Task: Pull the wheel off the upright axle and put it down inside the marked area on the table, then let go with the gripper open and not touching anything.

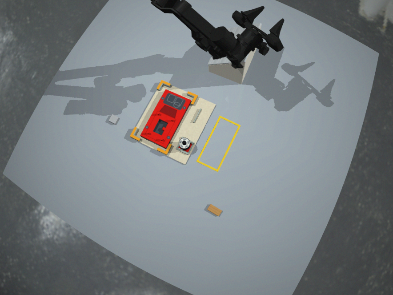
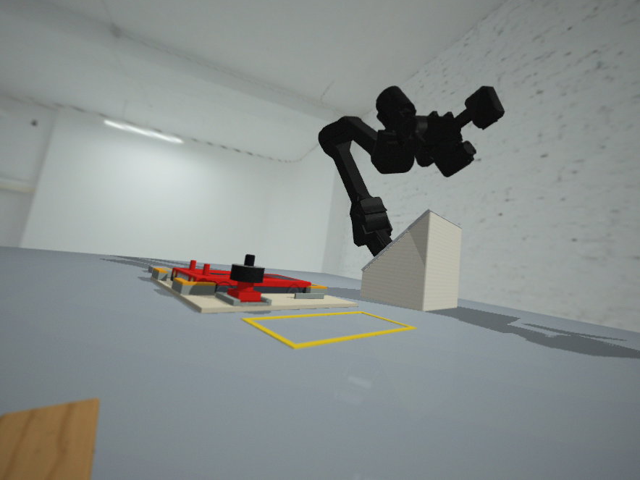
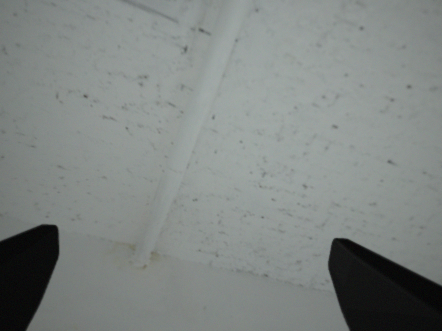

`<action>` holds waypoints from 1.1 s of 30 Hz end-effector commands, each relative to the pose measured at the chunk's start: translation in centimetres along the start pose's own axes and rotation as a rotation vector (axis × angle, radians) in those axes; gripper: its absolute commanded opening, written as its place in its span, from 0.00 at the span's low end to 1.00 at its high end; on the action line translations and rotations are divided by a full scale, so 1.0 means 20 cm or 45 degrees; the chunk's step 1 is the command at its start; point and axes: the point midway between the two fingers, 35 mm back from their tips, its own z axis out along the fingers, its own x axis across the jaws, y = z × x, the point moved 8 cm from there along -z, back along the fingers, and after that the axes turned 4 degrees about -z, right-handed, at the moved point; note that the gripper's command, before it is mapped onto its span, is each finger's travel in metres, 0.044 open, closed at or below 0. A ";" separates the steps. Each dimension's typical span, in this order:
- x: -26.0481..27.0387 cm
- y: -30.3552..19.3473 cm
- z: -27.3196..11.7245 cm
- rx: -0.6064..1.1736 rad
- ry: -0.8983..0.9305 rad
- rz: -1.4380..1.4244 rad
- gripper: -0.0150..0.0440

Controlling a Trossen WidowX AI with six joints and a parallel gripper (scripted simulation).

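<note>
1. Fingers [image 1: 277,30] [image 2: 485,107]: wide open, nothing between them. They stand raised above the table [image 1: 262,209] [image 2: 373,394], touching nothing. In the wrist view, a pale speckled wall [image 3: 300,127] with a white pipe [image 3: 197,109] shows beyond them.
2. Wheel [image 1: 180,143] [image 2: 246,273]: seated on the upright axle [image 1: 184,142] [image 2: 249,259], well apart from the fingers and lower than them. The axle's black tip protrudes above it. Not yet pulled off.
3. Axle support: a red stand [image 2: 244,292] beneath the wheel, likewise well below the fingers, on a cream board [image 1: 207,106] [image 2: 331,302].
4. Marked area [image 1: 208,138] [image 2: 354,337]: a yellow rectangular outline on the table, beside the board and lower than the fingers. The wheel is outside it.
5. Red vehicle body [image 1: 178,117] [image 2: 283,279]: on the board, between orange-topped corner brackets [image 1: 192,97] [image 2: 195,283], farther from the fingers than the outline's near end.
6. Sloped block [image 1: 226,71] [image 2: 443,260]: on the table, below the level of the fingers and nearer to them than the wheel is.
7. Loose items: a wooden block [image 1: 214,209] [image 2: 51,437] and a small grey block [image 1: 114,119] lie on the table, both well apart from the fingers.
</note>
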 end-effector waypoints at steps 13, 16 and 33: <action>0.31 -0.03 -0.17 0.279 0.471 1.181 0.76; 0.38 -0.04 -0.23 0.401 0.576 1.481 0.76; 0.65 0.01 -0.66 1.560 0.959 2.952 0.76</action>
